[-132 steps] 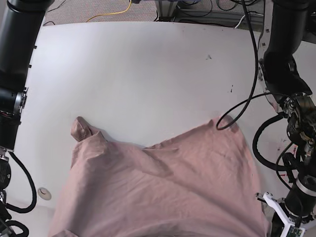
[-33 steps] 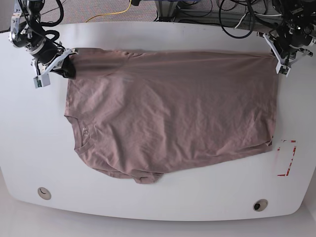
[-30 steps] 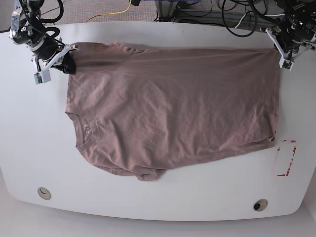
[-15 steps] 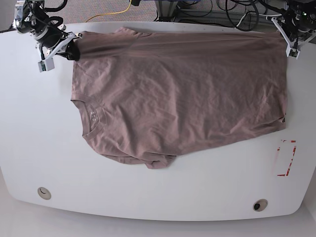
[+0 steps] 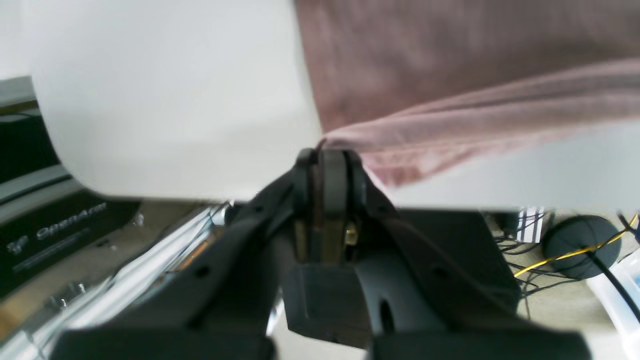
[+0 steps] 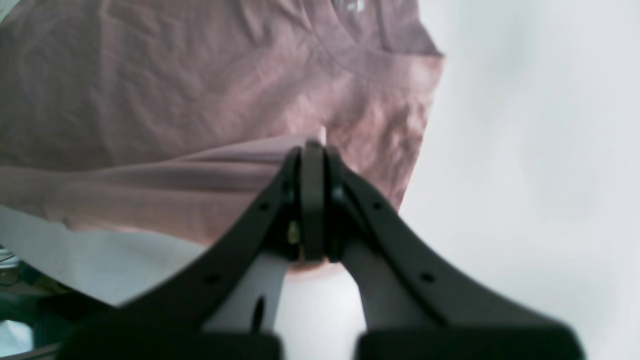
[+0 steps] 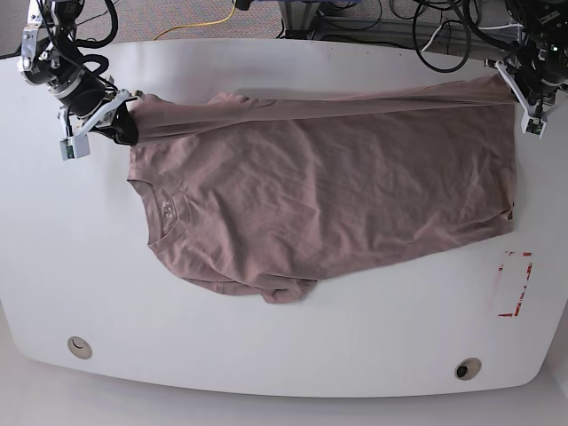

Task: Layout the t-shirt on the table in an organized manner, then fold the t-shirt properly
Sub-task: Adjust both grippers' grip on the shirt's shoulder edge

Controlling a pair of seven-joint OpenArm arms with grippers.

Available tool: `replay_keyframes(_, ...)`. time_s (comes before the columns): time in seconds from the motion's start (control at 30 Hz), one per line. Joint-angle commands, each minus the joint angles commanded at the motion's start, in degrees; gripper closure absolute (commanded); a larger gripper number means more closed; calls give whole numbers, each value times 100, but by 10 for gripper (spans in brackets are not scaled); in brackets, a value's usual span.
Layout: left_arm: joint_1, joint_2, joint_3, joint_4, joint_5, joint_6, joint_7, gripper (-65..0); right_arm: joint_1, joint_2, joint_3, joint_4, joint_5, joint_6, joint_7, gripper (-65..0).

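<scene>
The table (image 7: pixel 293 355) is a broad glossy white slab with rounded corners, and wide bare surface lies along its near side and to the base view's left of the cloth. The t-shirt (image 7: pixel 328 195) lies spread across the far half, a thin, softly creased dusty mauve sheet, its collar toward the view's left and its hem toward the right. Its far edge is pulled into a taut raised band between the two arms, close to the table's far rim. A red rectangular mark (image 7: pixel 513 284) sits just off the hem's near corner; two small round holes (image 7: pixel 79 347) pierce the near margin. The right gripper (image 7: pixel 120 115) has its jaws pressed together on the shoulder corner, the left gripper (image 7: pixel 524 84) likewise clamped on the hem corner.
</scene>
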Motion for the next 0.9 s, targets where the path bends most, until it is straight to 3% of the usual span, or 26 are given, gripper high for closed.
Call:
replay_keyframes(0.47, -633, -185, 677, -18, 9, 0, 0, 0, 1081, -123, -448, -1020, 0, 0, 0, 0)
replay_keyframes(0.8, -668, -202, 730, -26, 9, 0, 0, 0, 1424, -149, -598, -1371, -9, 0, 0, 0)
replay_keyframes(0.9, -677, -211, 738, -88, 9, 0, 0, -49, 1512, -141, -598, -1459, -9, 0, 0, 0)
